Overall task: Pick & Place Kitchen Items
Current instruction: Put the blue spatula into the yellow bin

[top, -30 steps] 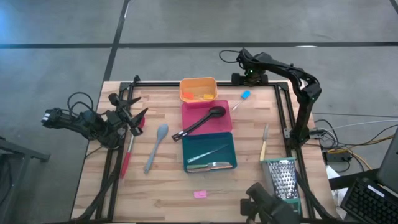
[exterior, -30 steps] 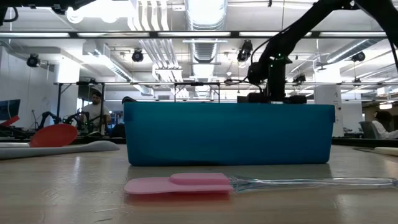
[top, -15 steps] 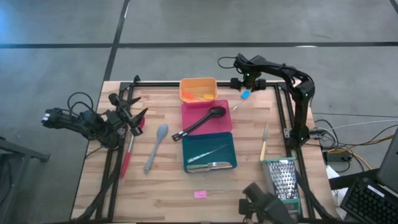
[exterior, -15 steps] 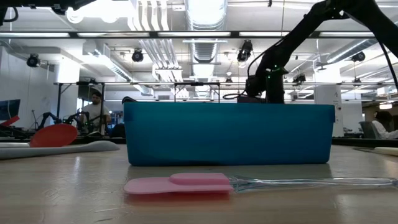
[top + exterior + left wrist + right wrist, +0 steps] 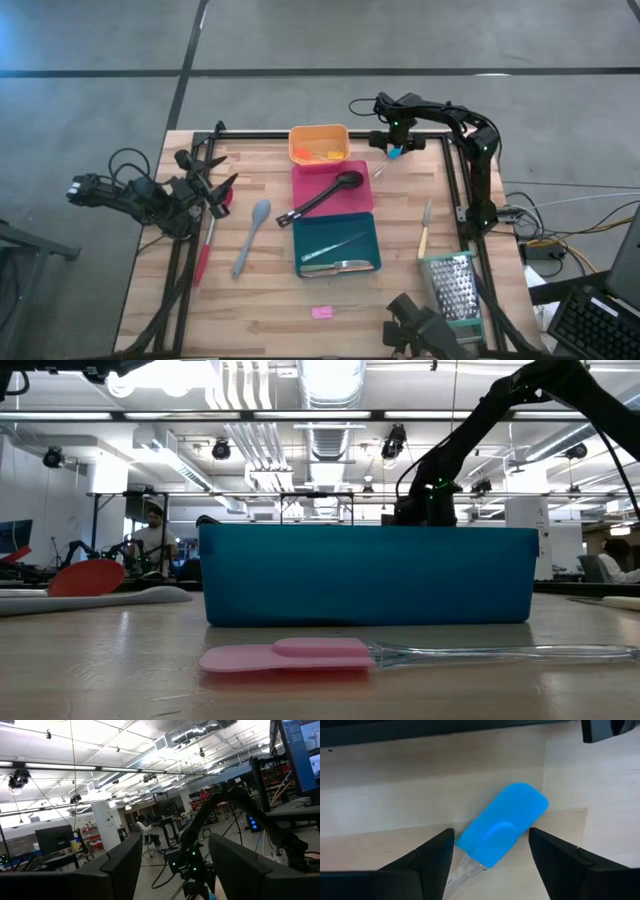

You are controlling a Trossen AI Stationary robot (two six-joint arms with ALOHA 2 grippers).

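Note:
A small blue spatula (image 5: 504,826) with a clear handle lies flat on the wood near the table's far right. My right gripper (image 5: 491,836) points down over it, open, one finger on each side of the blue head, touching nothing; it also shows from above (image 5: 394,146). My left gripper (image 5: 222,188) waits open at the table's left edge, pointing into the room (image 5: 175,842). A black spoon (image 5: 325,194) lies in the pink tray (image 5: 356,198). Metal tongs (image 5: 338,266) lie in the teal tray (image 5: 372,232). Small pieces sit in the orange tray (image 5: 302,138).
On the wood lie a grey spoon (image 5: 252,233), a red spatula (image 5: 206,245), a yellow-handled knife (image 5: 425,228) and a small pink spatula (image 5: 322,312), the last near the front edge (image 5: 290,654). A metal box grater (image 5: 455,285) stands at the near right. A black frame (image 5: 455,180) rims the table.
My right gripper has come down over the blue spatula, shifting a little toward the table's near edge, and its fingers now flank the blue head. The spatula has not moved.

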